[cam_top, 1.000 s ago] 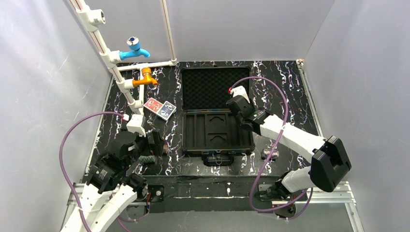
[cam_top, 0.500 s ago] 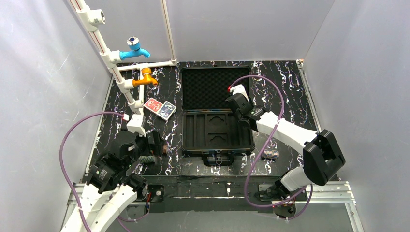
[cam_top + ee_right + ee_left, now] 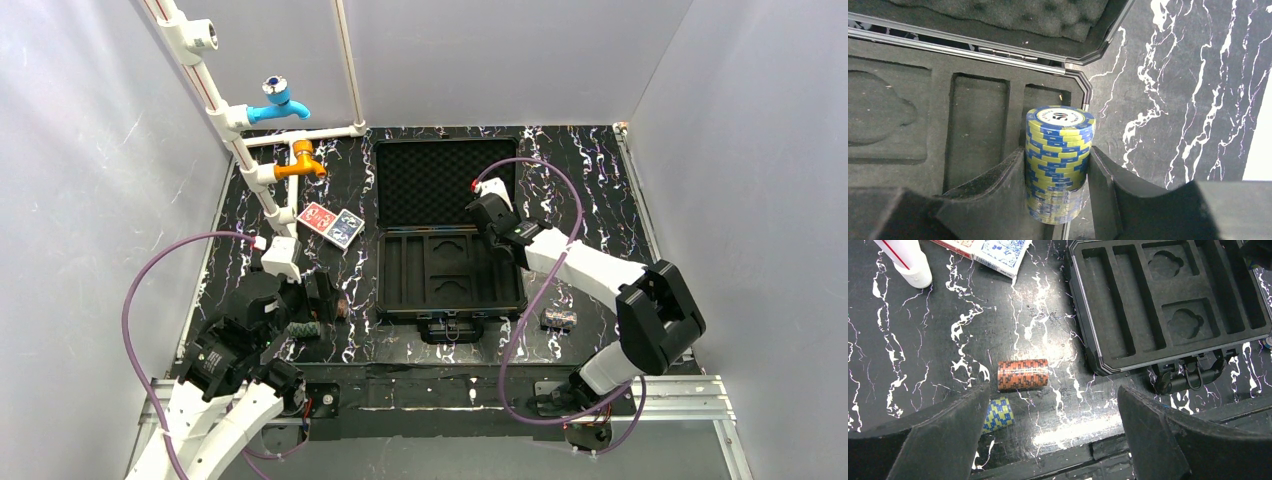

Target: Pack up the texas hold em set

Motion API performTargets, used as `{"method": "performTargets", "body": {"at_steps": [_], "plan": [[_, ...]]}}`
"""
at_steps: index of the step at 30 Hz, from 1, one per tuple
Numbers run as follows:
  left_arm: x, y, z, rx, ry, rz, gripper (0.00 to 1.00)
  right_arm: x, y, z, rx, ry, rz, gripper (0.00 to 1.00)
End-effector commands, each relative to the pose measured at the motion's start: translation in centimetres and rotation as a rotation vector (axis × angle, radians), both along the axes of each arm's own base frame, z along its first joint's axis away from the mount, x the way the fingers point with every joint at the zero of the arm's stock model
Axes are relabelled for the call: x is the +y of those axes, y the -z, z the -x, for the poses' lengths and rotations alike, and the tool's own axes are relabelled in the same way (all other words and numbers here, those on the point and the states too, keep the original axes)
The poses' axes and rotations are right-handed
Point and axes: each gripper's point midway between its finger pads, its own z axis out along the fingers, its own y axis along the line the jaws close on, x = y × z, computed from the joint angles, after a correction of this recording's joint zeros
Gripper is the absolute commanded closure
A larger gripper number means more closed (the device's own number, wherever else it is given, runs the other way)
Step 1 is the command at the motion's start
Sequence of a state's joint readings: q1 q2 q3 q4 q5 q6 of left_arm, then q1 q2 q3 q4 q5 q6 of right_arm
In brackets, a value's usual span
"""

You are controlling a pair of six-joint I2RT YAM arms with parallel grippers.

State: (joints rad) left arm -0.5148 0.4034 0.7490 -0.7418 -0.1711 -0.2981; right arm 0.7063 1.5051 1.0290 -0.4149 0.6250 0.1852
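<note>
Black marbled table (image 3: 622, 200): right hand (image 3: 1057, 170) tight on a blue-yellow chip roll (image 3: 1059, 145), left hand (image 3: 1052, 392) wide.

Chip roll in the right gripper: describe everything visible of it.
The chip roll is a stack of blue-and-yellow edge-striped poker chips, top face white-centred with print. The right gripper is shut on it, clamping opposite sides. It hangs over the rightmost slot of the briefcase tray, near the hinge; whether it touches the foam cannot be told.

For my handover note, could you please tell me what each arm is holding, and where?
The right gripper pinches the blue-and-yellow chip roll by its curved sides; the left gripper, jaws open, holds nothing.
</note>
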Motion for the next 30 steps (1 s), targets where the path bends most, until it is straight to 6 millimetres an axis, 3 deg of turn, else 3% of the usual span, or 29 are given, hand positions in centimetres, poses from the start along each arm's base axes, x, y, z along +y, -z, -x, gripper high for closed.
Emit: {"method": "performTargets", "body": {"at_steps": [1,12,21,25,30], "plan": [[0.3,-1.0,0.2,-0.027,-0.002,0.001,0.01,0.5,-1.2,-2.0,-0.065,0.050,-0.048,0.99],[0.2,-0.8,0.1,-0.018,-0.002,-0.006,0.01,0.2,-0.1,-2.3,-0.030,0.073,-0.083,0.99],[0.2,-0.8,0.1,-0.017,-0.001,-0.008,0.01,0.9,0.2,-2.3,-0.019,0.052,-0.123,0.90],[0.3,-0.7,0.1,-0.016,-0.002,-0.010,0.01,0.9,0.4,-2.3,-0.013,0.054,-0.128,0.83],[0.2,-0.7,0.0,-0.014,0.000,-0.010,0.01,0.8,0.1,-2.2,-0.015,0.062,-0.132,0.66]]}}
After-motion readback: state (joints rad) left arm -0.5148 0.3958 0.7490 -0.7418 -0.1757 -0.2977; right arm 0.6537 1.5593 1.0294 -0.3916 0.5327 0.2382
